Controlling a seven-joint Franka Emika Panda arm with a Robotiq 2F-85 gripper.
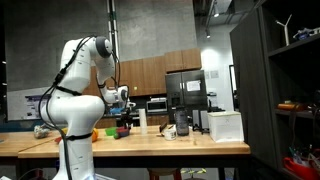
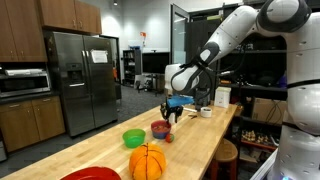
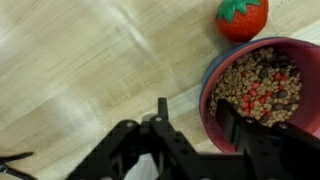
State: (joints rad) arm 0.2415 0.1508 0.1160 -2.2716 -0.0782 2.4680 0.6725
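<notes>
Pincer [image 3: 195, 112] is low over the desk [image 3: 80, 70], at the near edge of a dark red bowl [image 3: 210, 72].

- Pincer state: jaws apart and straddling the bowl's rim. One finger is outside over bare wood, the other is inside above the contents. A strip of desk shows between the outer finger and the rim, so I read it as released, with nothing clamped.
- Something pale shows low between the finger bases in the wrist view. I cannot tell what it is.
- Bowl: sits flat on the desk, upright, filled with brown and reddish pellets [image 3: 255, 90]. None are seen spilled on the wood around it.
- Red tomato toy [image 3: 242, 17] is just beside the bowl's far side. Touching or apart, I cannot tell.
- In an exterior view the pincer [image 2: 170, 112] hangs right above the bowl [image 2: 160, 129]. A green bowl [image 2: 133, 138] is near it, and an orange ball-like thing [image 2: 147, 161] is closer to the camera.

Progress, as a judgement:
- Done: the reach to the bowl and the placing of the jaws across its rim.
- Not done: a firm hold on the rim and any lifting or shifting of the bowl. It rests where it stands, contents level.
</notes>
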